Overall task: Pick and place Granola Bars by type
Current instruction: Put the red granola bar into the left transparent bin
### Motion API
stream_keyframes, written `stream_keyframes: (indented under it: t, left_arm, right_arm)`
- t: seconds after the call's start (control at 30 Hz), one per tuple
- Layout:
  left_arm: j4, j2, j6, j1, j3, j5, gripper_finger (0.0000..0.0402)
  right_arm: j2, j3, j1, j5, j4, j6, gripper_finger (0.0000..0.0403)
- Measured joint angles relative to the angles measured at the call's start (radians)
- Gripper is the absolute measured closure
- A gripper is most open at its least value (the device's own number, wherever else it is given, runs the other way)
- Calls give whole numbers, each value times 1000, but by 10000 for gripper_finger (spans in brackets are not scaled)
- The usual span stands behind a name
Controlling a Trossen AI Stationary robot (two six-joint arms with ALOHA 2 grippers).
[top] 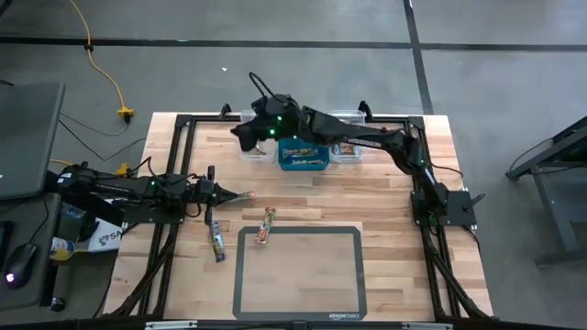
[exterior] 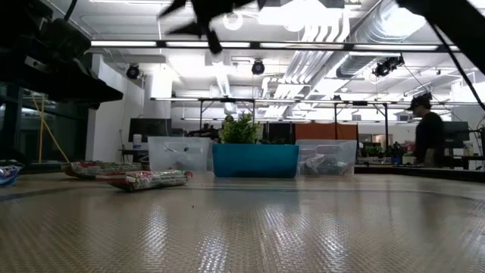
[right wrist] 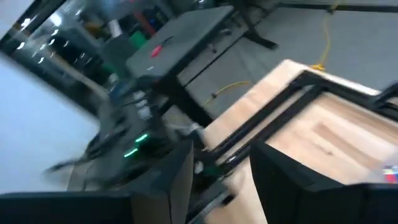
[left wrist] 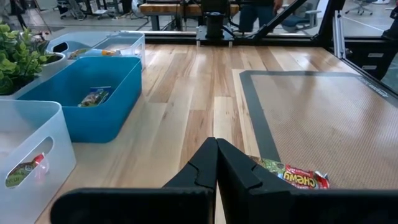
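Spreading under both arms, the wooden counter (top: 385, 211) carries a dark-edged mat (top: 298, 275) on its near half and a row of three bins along its far edge: a clear bin (left wrist: 28, 146), a blue bin (top: 304, 156) and another clear bin (top: 347, 150). The right gripper (top: 246, 134) hangs above the far-left end of that row, its fingers (right wrist: 180, 171) standing apart with nothing between them. The left gripper (top: 246, 195) lies low over the counter's left side, its fingers (left wrist: 214, 165) pressed shut and empty. Just ahead of those closed fingers, a granola bar in a red and green wrapper (top: 265, 225) lies across the mat's far-left edge, and a second bar (top: 217, 241) lies beside and behind them on bare wood. Another bar (left wrist: 94, 96) rests inside the blue bin, and one (left wrist: 25, 169) shows through the nearest clear bin's wall.
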Motion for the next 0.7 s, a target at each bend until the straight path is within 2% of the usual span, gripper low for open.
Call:
stream_keyframes:
  t: [0.27, 0.43, 0.7]
  left_arm:
    - [0, 0, 0, 0, 0, 0, 400]
    - [-1, 0, 0, 0, 0, 0, 400]
    - [-1, 0, 0, 0, 0, 0, 400]
  right_arm:
    - [-147, 0, 136, 35, -98, -116, 281]
    - [-239, 0, 210, 77, -229, -215, 299]
    - [-360, 0, 292, 127, -404, -332, 356]
